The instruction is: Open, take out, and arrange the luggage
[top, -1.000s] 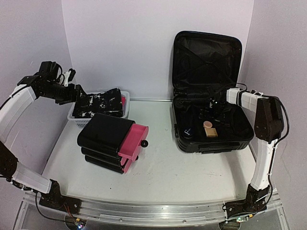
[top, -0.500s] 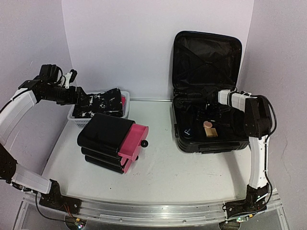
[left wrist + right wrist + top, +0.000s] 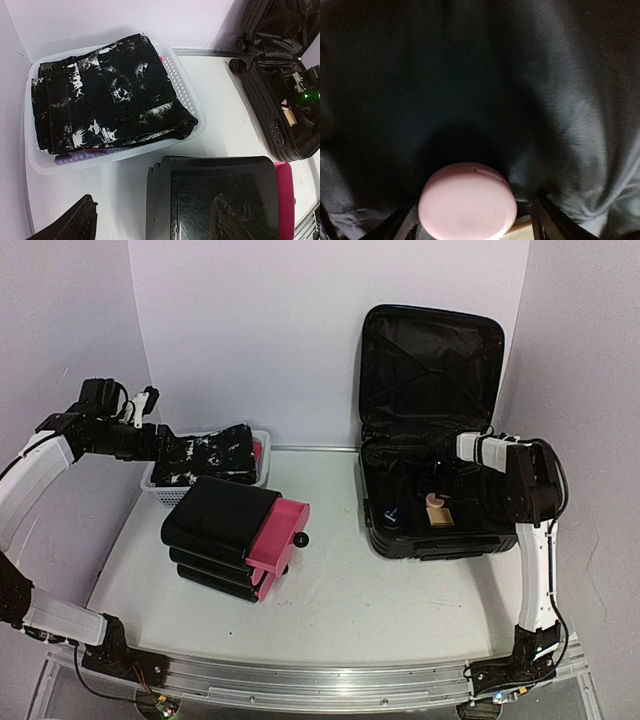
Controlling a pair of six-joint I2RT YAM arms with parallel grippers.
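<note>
1. The left gripper [image 3: 155,198] is at 10 o'clock, near a white basket [image 3: 185,75] of jeans [image 3: 110,100]. Its jaws are wide and hold nothing.
2. A black-and-pink case [image 3: 225,516] is at 9 o'clock.
3. The luggage [image 3: 430,365] is at 2 o'clock, lid upright.
4. The right gripper [image 3: 475,206] is inside it, straddling a pink cap [image 3: 466,200]. It does not grip it yet.

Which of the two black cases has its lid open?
The luggage on the right: its lid stands upright, lining exposed. The smaller pink-sided case at left has a drawer pulled open.
</note>
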